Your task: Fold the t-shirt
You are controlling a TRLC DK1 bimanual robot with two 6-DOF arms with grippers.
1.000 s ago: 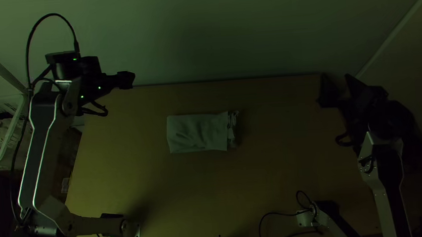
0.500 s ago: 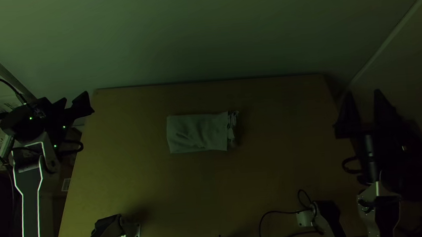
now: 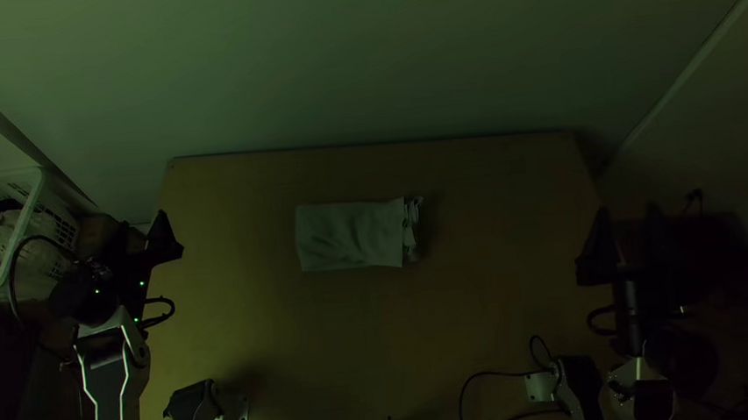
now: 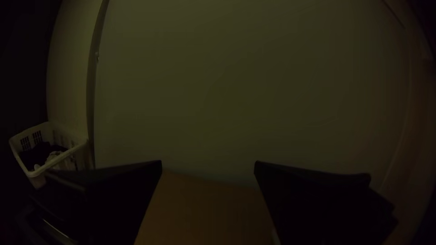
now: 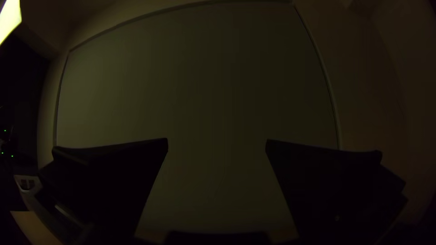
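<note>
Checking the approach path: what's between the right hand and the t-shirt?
Just bare table from the right hand across to the folded t-shirt, as the top view shows.

Shirt (image 3: 349, 236): on the bench (image 3: 313, 346)
Wall (image 3: 364, 61): behind the bench
Basket (image 3: 23, 224): left of the bench
Cloths (image 3: 6, 229): in the basket

A white basket (image 3: 22, 252) holding clothes stands beside the table (image 3: 358, 352).

Dim — bright patch (image 5: 8, 18), right wrist view
</note>
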